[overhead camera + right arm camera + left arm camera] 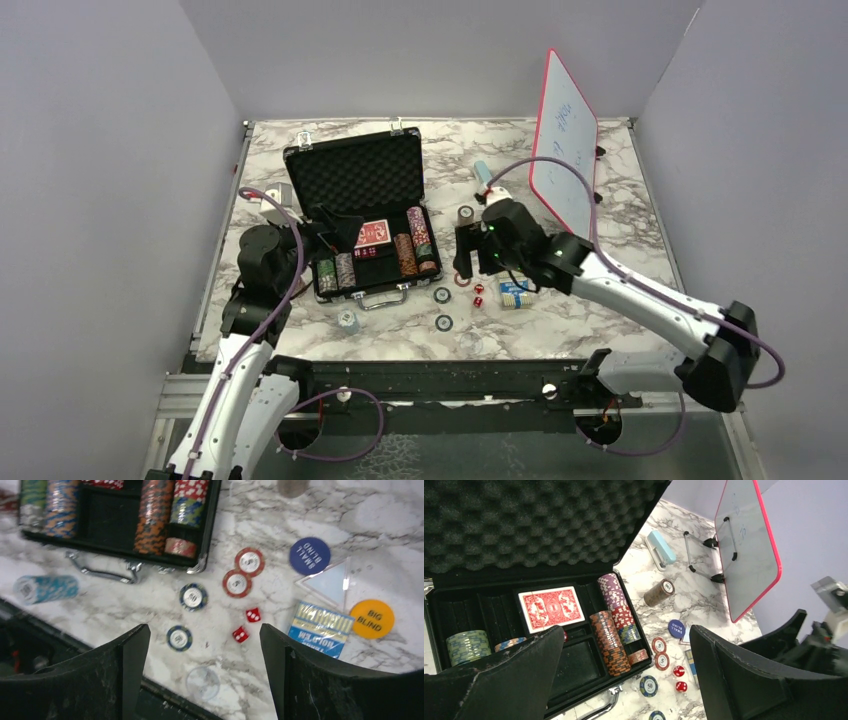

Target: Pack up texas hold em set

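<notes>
The black briefcase lies open at the table's left centre, foam lid up. It holds chip stacks and a red card deck. My left gripper is open and empty above the case's tray, as the left wrist view shows. My right gripper is open and empty above loose pieces right of the case: two red dice, two red chips, two blue chips, a blue card deck, a Small Blind button and a Big Blind button.
A pale teal chip roll lies in front of the case, a brown roll behind the buttons. A clear disc lies near the front edge. The red-framed whiteboard and pale blue block stand at the back right.
</notes>
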